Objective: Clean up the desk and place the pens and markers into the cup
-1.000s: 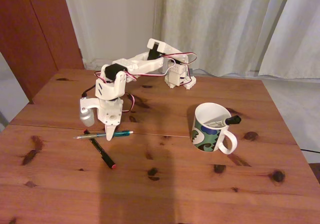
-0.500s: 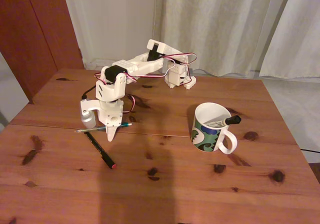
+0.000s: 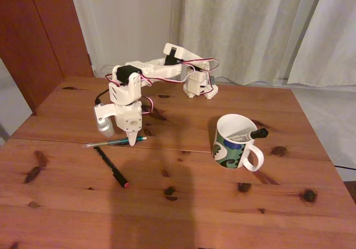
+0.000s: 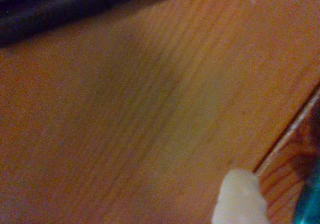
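The white arm (image 3: 150, 71) reaches from its base at the far edge of the desk (image 3: 183, 204) toward the left side of the fixed view, wrist bent downward. The gripper (image 3: 133, 142) points down at the tabletop, its tip touching or just above the teal-green pen (image 3: 117, 142). This pen lies nearly level along the seam (image 3: 178, 149) that crosses the wood. Whether the jaws stand apart or closed around the pen cannot be told from either view.

The black pen with red tip (image 3: 111, 167) lies on the desk just in front of the teal-green pen, slanted, with its red end nearest the camera and toward the right. Its far end lies close to the teal-green pen; contact between the two cannot be confirmed.

The white mug (image 3: 236, 143) stands upright to the right of the gripper, well apart from it, handle facing the camera and to the right. The white marker with black cap (image 3: 250, 134) leans inside the mug, cap end projecting over the right rim.

In the wrist view, one white fingertip (image 4: 239, 199) is at the lower edge, close to the wood. A teal sliver of the pen (image 4: 309, 209) is at the lower right corner beside the seam (image 4: 287, 139). A dark, blurred pen barrel (image 4: 55, 9) crosses the upper left corner.
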Action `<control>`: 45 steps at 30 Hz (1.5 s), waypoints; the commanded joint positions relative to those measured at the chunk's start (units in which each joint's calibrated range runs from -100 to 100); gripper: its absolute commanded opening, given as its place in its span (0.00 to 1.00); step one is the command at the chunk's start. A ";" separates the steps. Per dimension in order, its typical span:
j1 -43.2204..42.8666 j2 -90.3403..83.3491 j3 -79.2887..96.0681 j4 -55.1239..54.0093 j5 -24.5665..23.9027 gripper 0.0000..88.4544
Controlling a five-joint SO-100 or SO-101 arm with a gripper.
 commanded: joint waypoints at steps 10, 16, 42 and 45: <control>3.75 -4.65 1.44 -0.55 4.61 0.15; 4.71 -4.15 1.98 -1.84 4.76 0.15; 4.79 3.46 1.35 -8.55 4.29 0.15; 4.88 3.87 1.26 -9.15 4.24 0.14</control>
